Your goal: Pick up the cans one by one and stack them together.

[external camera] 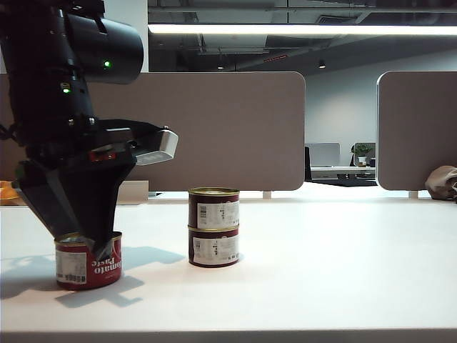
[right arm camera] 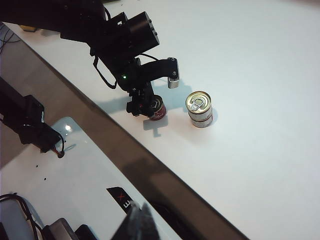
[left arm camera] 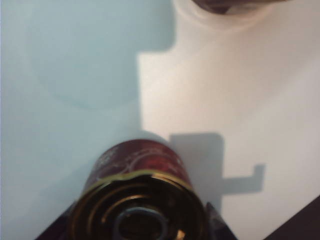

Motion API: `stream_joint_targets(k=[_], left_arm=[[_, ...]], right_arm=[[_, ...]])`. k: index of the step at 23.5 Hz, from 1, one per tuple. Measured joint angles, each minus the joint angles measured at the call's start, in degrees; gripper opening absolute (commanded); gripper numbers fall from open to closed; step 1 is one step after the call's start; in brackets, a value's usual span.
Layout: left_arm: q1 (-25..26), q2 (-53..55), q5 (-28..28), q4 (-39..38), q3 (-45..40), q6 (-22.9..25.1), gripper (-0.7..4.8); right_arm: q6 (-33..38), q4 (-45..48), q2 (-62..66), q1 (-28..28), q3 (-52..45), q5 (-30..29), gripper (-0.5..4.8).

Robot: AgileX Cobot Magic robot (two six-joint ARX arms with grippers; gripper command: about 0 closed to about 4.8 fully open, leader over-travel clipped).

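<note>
The red Tomato Paste can [external camera: 89, 264] stands on the white table at the left. My left gripper [external camera: 84, 244] reaches down over it, one finger on each side of its wall. In the left wrist view the can [left arm camera: 140, 170] fills the space between the fingers [left arm camera: 214, 220], which press against its sides. Two dark maroon cans with white labels stand stacked in the middle of the table, one [external camera: 213, 208] on top of the other [external camera: 213, 247]. The stack [right arm camera: 199, 109] is a short way from the red can [right arm camera: 157, 107]. My right gripper [right arm camera: 141, 212] is shut and empty, high up and off the table's side.
Grey partition panels [external camera: 214, 128] stand behind the table. A brown bag [external camera: 443, 182] lies at the far right and something orange [external camera: 7, 191] at the far left. Beside the table's edge is a white platform [right arm camera: 75, 165] with dark gear [right arm camera: 30, 125].
</note>
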Motion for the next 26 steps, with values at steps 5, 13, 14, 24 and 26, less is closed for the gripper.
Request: stream_joint_targets(k=[5,13,14,24,26], left_arm=[[0.0,0.1,0.0,-1.3,1.9,-0.6,2.36],[0.0,0.1,0.0,-4.5,6.6,-1.3,2.36],[0.0,0.1,0.0,-5.2,7.1,-1.3,2.36],[-3.3,0.1,-2.7,-16.3,20.9,-1.5,2.36],[-4.3,0.1,-2.9,-16.0,23.2,-1.5,2.36]], right_arm=[[0.0,0.0,0.0,0.0,0.0,0.0,-0.06],[0.0,0.0,-0.1,0.0,0.0,0.0,-0.06],[0.0,0.0,-0.1,0.0,0.0,0.0,-0.06],[0.0,0.0,-0.3,0.0,0.0,-1.1,-0.06],[0.0,0.0,-0.3,0.0,0.0,-2.1,-0.06]])
